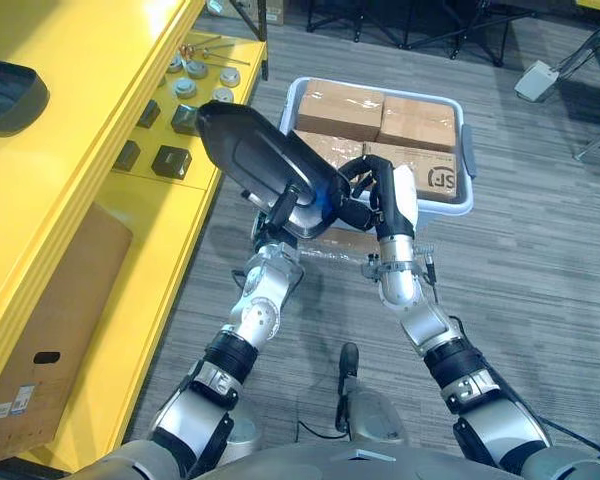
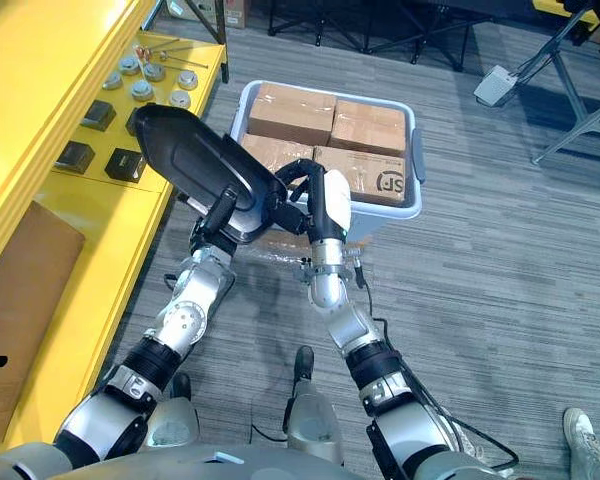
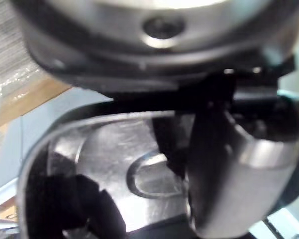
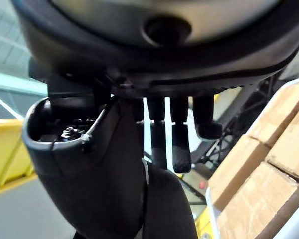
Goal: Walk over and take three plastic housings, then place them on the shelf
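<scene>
left hand and right hand both clamped round the long glossy black plastic housing, held over the pale blue plastic bin's left side.

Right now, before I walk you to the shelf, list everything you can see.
housing: 1, black, held up in both hands beside the shelf
dark shell: 1, likely another housing, on the upper level at the left edge
shelf: 1, yellow, on the left
blocks: several, black, on the lower level
round metal parts: several, silver, further along that level
carton: 1, brown, under the shelf
bin: 1, pale blue, on the floor ahead
boxes: 4, tan, in the bin
shoe: 1, white, a person's, near right
left hand: dark, gripping the housing from below
right hand: dark, white back cover, curled round the housing's end
</scene>
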Controlling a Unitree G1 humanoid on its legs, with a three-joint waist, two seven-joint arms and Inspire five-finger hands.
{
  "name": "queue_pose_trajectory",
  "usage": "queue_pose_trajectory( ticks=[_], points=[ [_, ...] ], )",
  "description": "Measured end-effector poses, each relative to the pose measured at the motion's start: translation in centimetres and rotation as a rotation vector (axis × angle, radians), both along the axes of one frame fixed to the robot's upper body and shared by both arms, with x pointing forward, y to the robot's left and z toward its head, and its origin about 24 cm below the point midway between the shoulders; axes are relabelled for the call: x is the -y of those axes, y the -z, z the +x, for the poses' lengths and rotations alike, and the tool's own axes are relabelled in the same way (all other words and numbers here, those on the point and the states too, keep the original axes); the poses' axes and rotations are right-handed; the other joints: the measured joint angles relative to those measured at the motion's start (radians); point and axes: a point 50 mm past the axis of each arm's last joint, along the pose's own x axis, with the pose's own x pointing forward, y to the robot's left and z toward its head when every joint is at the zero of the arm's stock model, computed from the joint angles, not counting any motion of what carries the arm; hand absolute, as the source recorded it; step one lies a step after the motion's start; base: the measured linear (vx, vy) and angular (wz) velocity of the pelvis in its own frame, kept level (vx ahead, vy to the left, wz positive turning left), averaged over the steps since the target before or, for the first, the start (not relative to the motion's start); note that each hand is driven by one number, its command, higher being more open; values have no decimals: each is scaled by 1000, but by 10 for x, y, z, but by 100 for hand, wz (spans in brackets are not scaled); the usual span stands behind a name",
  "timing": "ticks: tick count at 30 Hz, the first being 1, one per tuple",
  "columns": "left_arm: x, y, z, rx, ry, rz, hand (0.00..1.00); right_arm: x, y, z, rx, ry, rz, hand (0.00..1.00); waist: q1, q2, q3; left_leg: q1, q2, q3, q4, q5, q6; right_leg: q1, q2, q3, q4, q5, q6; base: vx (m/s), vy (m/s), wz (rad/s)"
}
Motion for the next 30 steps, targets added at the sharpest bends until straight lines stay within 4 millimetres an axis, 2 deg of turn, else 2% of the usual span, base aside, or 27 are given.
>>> queue_pose_trajectory(
  ticks=[5, 9, 12, 15, 17, 19, 21, 23, 26, 30],
  points=[
    [-4, -8, -3, 66, -66, -43, 0, -8, 10, -24, 23, -61, 55, 100, -4, -1, -18, 23, 1, 7, -23, 3, 0, 8, 1, 0, 0, -8, 2, -4, 7, -2],
    [-9, -26, -9, 158, -115, 67, 0, -22, 13, -36, 27, -83, 129, 100, -2, -4, -49, 27, 1, 10, -25, 3, -1, 10, 1, 0, 0, -9, 2, 0, 0, 0],
    [-14, -40, -16, 257, -176, 279, 0, -25, 12, -42, 27, -75, 172, 100, 1, -6, -78, 35, 0, 14, -25, 0, 0, 15, 0, -3, 0, -9, 2, 3, 6, -2],
    [-22, -55, -28, 335, -270, 505, 0, -13, 7, -50, 4, -77, 286, 100, 2, -3, -106, 40, -1, 20, -25, -4, 0, 16, 0, -3, 0, -11, 4, 4, 12, -4],
    [-36, -66, -35, 403, -396, 781, 0, 9, 12, -58, -75, -116, 368, 100, -3, -1, -110, 54, -1, 25, -25, -6, -1, 26, 0, 0, 0, -13, 6, -11, 12, -7],
    [-47, -70, -42, 429, -468, 942, 0, 29, 20, -67, -141, -131, 424, 100, -3, 11, -124, 56, 0, 30, -25, -11, 0, 27, 0, 0, -1, -20, 12, -23, 10, -6],
    [-59, -69, -51, 433, -517, 1089, 0, 47, 26, -78, -191, -146, 505, 100, -7, 31, -142, 58, 0, 32, -25, -13, -1, 27, 0, 0, -2, -24, 10, 0, 0, 0],
    [-65, -65, -57, 426, -531, 1192, 0, 56, 27, -84, -204, -171, 568, 100, -13, 48, -154, 58, 1, 35, -27, -14, -1, 24, 2, 1, -6, -26, 8, -12, 11, -4],
    [-70, -50, -65, 398, -464, 1314, 0, 56, 24, -89, -213, -253, 610, 100, -27, 65, -170, 58, 3, 46, -36, -16, -6, 12, 5, 9, -6, -29, 5, -10, 9, -8],
    [-69, -33, -80, 362, -332, 1275, 0, 53, 35, -101, -283, -241, 635, 100, -31, 69, -174, 59, 7, 55, -39, -16, -5, 6, 8, 14, -6, -32, 2, 20, 15, -7]
  ],
)
